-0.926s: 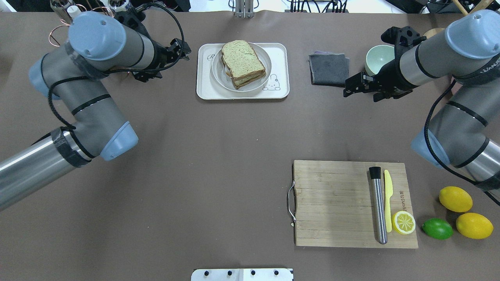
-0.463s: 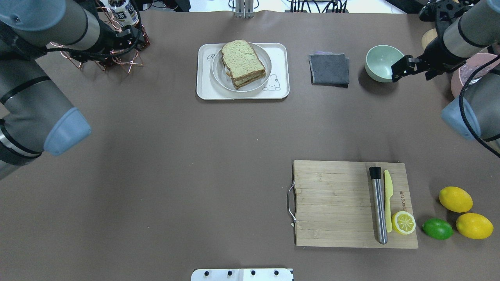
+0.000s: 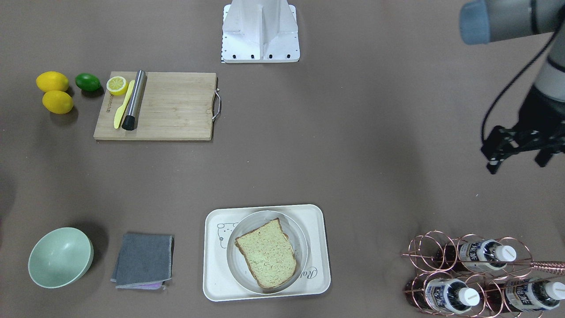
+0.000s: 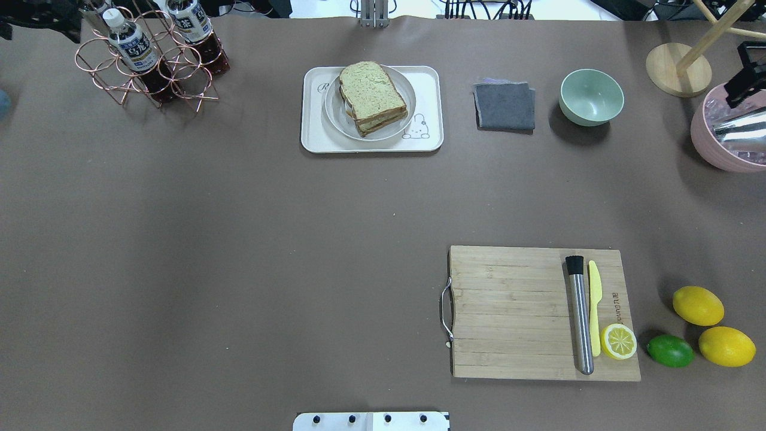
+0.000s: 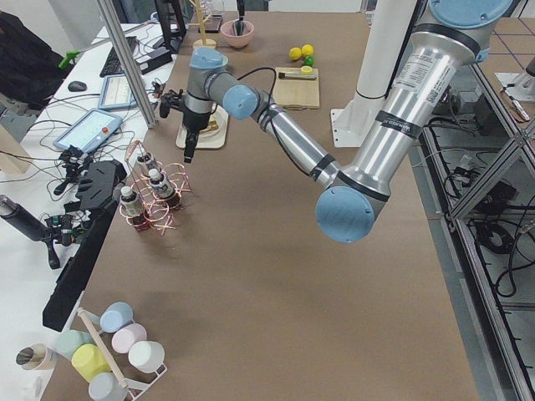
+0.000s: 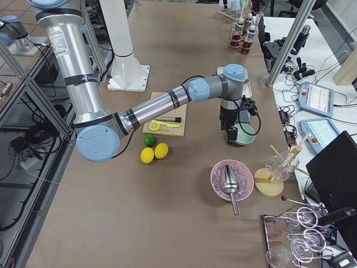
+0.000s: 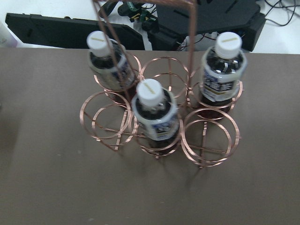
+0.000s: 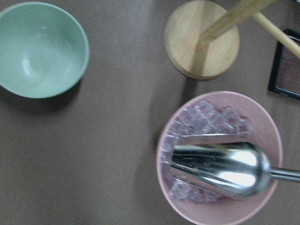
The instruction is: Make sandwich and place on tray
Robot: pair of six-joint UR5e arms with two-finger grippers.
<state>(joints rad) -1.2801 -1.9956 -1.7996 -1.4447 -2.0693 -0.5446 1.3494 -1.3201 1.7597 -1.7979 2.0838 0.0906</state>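
The sandwich [image 4: 372, 96] lies on a round grey plate [image 4: 335, 117] that stands on the cream-white tray [image 4: 314, 136] at the far middle of the table. It also shows in the front view [image 3: 266, 254] on the tray [image 3: 212, 274]. Only bread shows; the egg is hidden. My left gripper [image 3: 517, 163] hangs empty above the table near the bottle rack, fingers apart, far from the tray. My right gripper [image 4: 744, 87] is at the table's right edge above the pink bowl. Only part of it shows, but it is open.
A copper rack of bottles [image 4: 149, 60] stands far left. A grey cloth [image 4: 504, 106], a green bowl [image 4: 591, 96], a wooden stand [image 4: 678, 69] and a pink bowl of ice with a scoop [image 4: 727, 140] stand far right. A cutting board [image 4: 514, 311] with tools, lemons and a lime lies near right.
Both arms have swung outward from beside the tray to the table's far left and far right edges. The sandwich, plate and tray have not moved.
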